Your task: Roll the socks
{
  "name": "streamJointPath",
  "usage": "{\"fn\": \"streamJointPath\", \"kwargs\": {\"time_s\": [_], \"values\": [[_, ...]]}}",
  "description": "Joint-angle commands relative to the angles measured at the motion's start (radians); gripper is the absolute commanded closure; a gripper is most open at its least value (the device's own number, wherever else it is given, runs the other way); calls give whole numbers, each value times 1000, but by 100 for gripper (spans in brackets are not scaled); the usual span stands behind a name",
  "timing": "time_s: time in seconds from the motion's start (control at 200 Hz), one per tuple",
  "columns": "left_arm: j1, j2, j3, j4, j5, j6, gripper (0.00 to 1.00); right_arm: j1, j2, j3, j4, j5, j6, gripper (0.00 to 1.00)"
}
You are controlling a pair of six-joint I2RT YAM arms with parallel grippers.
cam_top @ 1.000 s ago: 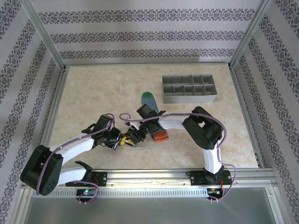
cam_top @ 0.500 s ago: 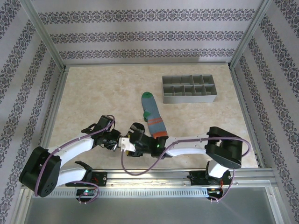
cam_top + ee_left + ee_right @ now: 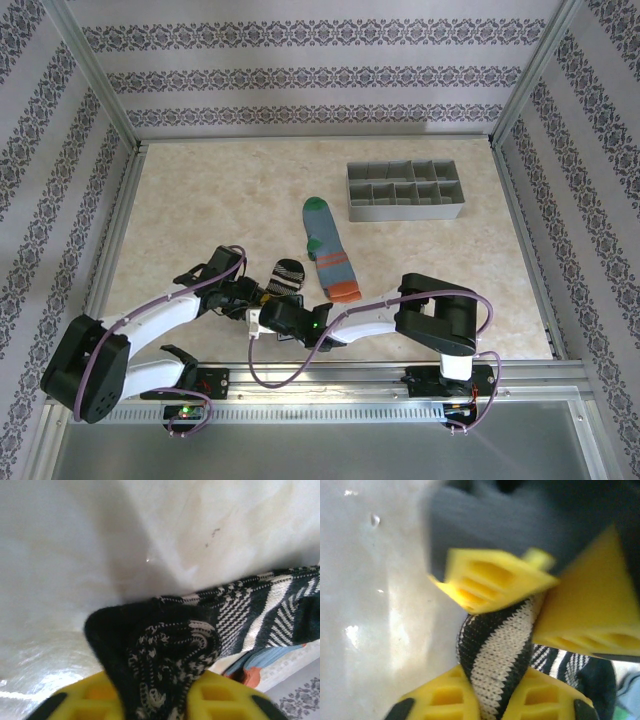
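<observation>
Marbled worktop (image 3: 200, 200), patterned walls on three sides. Left end effector (image 3: 155, 702) is clamped on the black striped sock (image 3: 286, 273); right end effector (image 3: 492, 705) grips the same sock close beside it. Recommended: one grip anchors while the other turns, fabric taut. The black sock sits bunched near the arms, free end pointing away. The grey-blue sock (image 3: 328, 250) lies flat just beside it, long axis near-to-far, green toe far.

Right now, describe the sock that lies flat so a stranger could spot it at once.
Find the grey compartmented tray at the far right of the table; just left of it and nearer the front lies the grey-blue sock, stretched out flat. Its green toe and orange cuff set it apart from the black striped sock bunched up beside it.
</observation>
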Motion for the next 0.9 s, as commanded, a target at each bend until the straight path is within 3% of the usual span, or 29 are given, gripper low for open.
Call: {"fn": "streamJointPath", "kwargs": {"time_s": [0.0, 0.1, 0.205, 0.48, 0.894], "values": [[-3, -70, 18, -183, -41, -25, 53, -40, -8, 9, -99, -58, 93, 100], [30, -129, 31, -221, -44, -31, 34, -80, -36, -34, -127, -212, 176, 100], [69, -160, 29, -244, -22, -24, 26, -140, -46, -72, -135, -405, 261, 100], [102, -202, 18, -254, -16, -6, 25, -270, -36, -118, -101, -682, 353, 100], [52, -79, 52, -3, 47, 42, 29, -462, 58, -136, -79, -1013, 471, 100]]}}
